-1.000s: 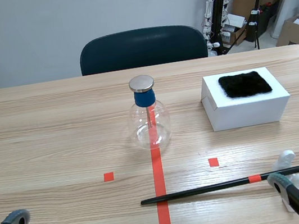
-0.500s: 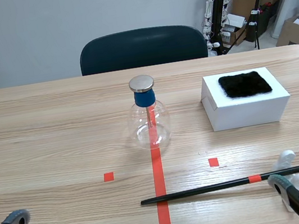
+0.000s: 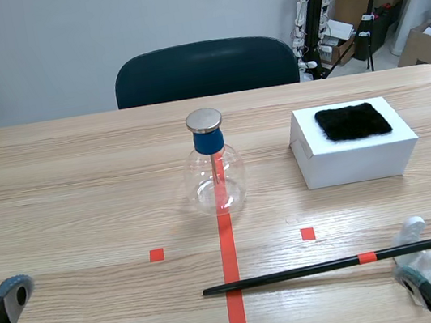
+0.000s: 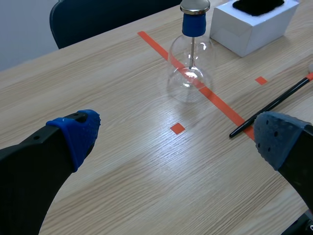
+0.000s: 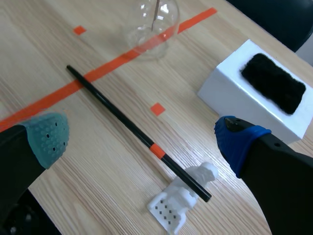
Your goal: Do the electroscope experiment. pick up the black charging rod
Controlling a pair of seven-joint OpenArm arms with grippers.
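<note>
The black charging rod (image 3: 322, 267) lies flat on the wooden table (image 3: 65, 193), near the robot, and crosses the orange-red tape line. The end with the little orange band rests on a small white plastic stand (image 3: 424, 258). The right gripper (image 5: 142, 139) hangs above the rod with its two fingers spread wide. The rod shows between them, and the gripper holds nothing. The left gripper (image 4: 177, 137) is spread wide and empty too, and it is well apart from the rod's other end. Behind the rod stands the glass electroscope flask (image 3: 217, 179). Beside the flask is a white box (image 3: 354, 157) with a black furry pad (image 3: 352, 122) on top. The next job looks like going down and pinching the rod. The rod is thin and round, so it could roll or slip out if the fingers close off-centre. A push could knock it off the stand. If it is grabbed near one end, the long part could tip down or swing into the flask.
</note>
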